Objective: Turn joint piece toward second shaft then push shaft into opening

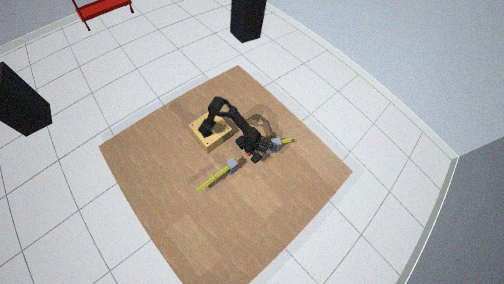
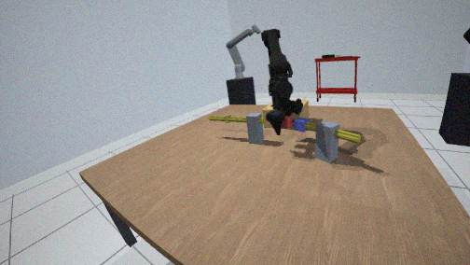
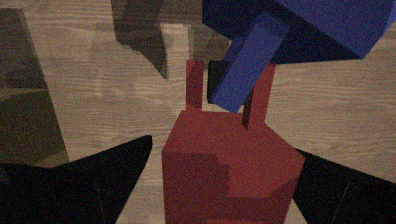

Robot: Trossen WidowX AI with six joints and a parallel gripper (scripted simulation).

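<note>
The red joint piece is hinged by a black cross to the blue fork on the fixed shaft, which passes through a grey-blue block. My gripper is open, its fingers on either side of the red piece; a gap shows at the left finger, and the right finger's edge overlaps the piece in view. The second yellow shaft passes through the other block, pointing toward the joint. The red piece's opening is hidden.
The arm's tan base stands behind the joint on the wooden table. The two upright blocks flank the gripper. Black pedestals and a red cart stand beyond the table.
</note>
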